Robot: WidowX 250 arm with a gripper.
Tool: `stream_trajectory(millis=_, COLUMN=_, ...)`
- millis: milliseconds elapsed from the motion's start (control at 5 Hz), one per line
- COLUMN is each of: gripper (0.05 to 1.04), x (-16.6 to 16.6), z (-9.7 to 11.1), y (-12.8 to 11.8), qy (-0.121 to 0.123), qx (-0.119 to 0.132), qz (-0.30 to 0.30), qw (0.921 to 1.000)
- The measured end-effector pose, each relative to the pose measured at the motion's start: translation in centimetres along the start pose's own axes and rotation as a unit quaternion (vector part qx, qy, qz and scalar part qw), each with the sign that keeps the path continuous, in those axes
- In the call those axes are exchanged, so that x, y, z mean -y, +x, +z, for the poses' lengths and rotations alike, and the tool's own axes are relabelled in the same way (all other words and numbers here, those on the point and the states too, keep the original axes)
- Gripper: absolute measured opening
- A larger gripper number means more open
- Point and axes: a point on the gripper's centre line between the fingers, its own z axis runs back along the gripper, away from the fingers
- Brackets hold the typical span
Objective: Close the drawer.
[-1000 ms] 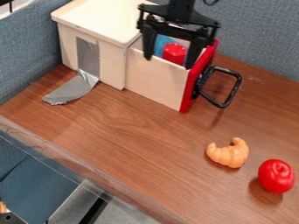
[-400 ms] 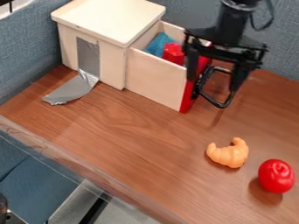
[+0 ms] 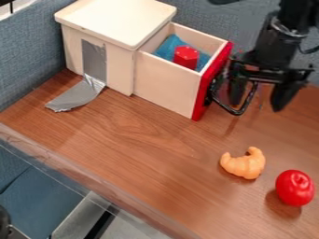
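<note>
All black at the arm point(image 3: 277, 39), slants down from the top right corner, jaws pointing down and spread well apart, just beside the red front point(image 3: 211, 84) of the open drawer point(image 3: 165, 86). Overlaps the handle point(image 3: 235, 111) with one jaw; cannot tell whether touching. Hangs over the desk point(image 3: 137, 154), well apart from the croissant point(image 3: 244, 165) and red fruit point(image 3: 294, 188). Faces the drawer, sticking out of the box point(image 3: 118, 21), with blue cloth point(image 3: 167, 46) and a red block point(image 3: 186, 57) inside.
</note>
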Motion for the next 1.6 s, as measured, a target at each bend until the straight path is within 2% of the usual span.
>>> stream_trajectory(millis=200, gripper=0.999, x=1.0, z=0.0, y=-0.1, qy=0.002, qx=0.020, qz=0.063, qw=0.9978)
stream_trajectory(millis=400, gripper=0.999, x=1.9, z=-0.2, y=0.2, qy=0.002, qx=0.044, qz=0.145, qw=0.9884)
stream_trajectory(millis=600, gripper=0.999, x=2.4, z=-0.5, y=0.5, qy=-0.003, qx=0.046, qz=0.186, qw=0.9815)
stream_trajectory(millis=800, gripper=0.999, x=3.0, z=-1.7, y=1.1, qy=-0.007, qx=0.056, qz=0.238, qw=0.9696)
stream_trajectory(millis=1000, gripper=0.999, x=4.1, z=-2.2, y=1.7, qy=-0.018, qx=0.057, qz=0.288, qw=0.9557)
stream_trajectory(millis=1400, gripper=0.999, x=5.9, z=-2.7, y=2.9, qy=-0.020, qx=0.063, qz=0.371, qw=0.9263)
stream_trajectory(millis=1600, gripper=0.999, x=7.5, z=-3.3, y=3.6, qy=-0.014, qx=0.054, qz=0.390, qw=0.9190)
